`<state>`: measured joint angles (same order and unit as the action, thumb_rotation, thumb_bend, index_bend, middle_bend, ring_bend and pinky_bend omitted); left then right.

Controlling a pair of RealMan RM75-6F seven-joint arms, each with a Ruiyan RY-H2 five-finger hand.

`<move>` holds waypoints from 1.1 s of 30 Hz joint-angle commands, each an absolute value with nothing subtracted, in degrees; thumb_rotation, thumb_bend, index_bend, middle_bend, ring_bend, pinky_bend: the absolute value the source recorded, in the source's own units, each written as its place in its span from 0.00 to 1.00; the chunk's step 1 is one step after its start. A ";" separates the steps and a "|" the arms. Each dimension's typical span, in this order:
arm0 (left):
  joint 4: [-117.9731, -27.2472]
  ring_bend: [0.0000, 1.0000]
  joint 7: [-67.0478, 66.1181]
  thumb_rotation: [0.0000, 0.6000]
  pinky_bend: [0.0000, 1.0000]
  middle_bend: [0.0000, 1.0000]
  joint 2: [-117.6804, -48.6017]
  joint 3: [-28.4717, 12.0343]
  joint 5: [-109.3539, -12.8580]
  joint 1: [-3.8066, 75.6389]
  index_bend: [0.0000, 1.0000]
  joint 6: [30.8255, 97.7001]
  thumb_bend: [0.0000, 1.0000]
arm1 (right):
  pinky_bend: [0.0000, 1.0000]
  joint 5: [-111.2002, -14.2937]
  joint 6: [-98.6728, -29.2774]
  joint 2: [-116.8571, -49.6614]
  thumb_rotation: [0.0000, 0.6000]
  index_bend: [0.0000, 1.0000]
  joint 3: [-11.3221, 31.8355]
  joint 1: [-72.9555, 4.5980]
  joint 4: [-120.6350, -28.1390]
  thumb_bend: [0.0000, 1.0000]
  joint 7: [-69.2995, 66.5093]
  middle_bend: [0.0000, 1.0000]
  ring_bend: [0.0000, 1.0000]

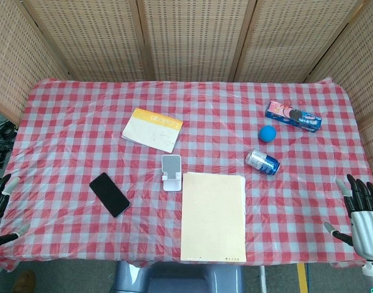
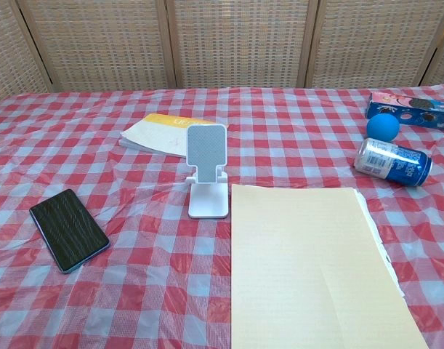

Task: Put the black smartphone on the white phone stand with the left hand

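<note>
Grey-black left robot hand point(image 1: 2, 207): I see it at the near left corner of the desk point(image 1: 64, 122), fingers spread, holding nothing, partly cut off by the picture edge. Right robot hand point(image 1: 362, 210): near right corner, fingers apart and pointing forward, likewise empty. Neither shows in my chest view.

Black smartphone point(image 1: 109, 194): lies flat and screen-up on the red-and-white checked cloth point(image 1: 70, 140), diagonal, near the left robot hand but well apart from it.

White phone stand point(image 1: 171, 172): upright near the middle of the desk, to the right of the smartphone, nothing on it; its backrest shows a grey dotted pad in the chest view.

Cream paper pad point(image 1: 213, 217): flat, just beside the stand on its right, reaching to the near edge.

Yellow-and-white book point(image 1: 152, 129): flat, behind the stand.

Drink can point(image 1: 262, 162): on its side, right of centre.

Blue ball point(image 1: 268, 133): just behind the can.

Blue snack box point(image 1: 293, 116): behind the ball, lying flat.
</note>
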<state>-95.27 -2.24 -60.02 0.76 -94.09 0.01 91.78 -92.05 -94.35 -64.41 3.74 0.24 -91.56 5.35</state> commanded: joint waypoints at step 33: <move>-67.31 0.10 -1.05 1.00 0.05 0.00 -77.83 2.14 -106.67 30.74 0.08 59.64 0.02 | 0.00 -82.10 -88.05 -65.65 1.00 0.00 6.91 -1.66 -89.09 0.00 6.59 0.00 0.00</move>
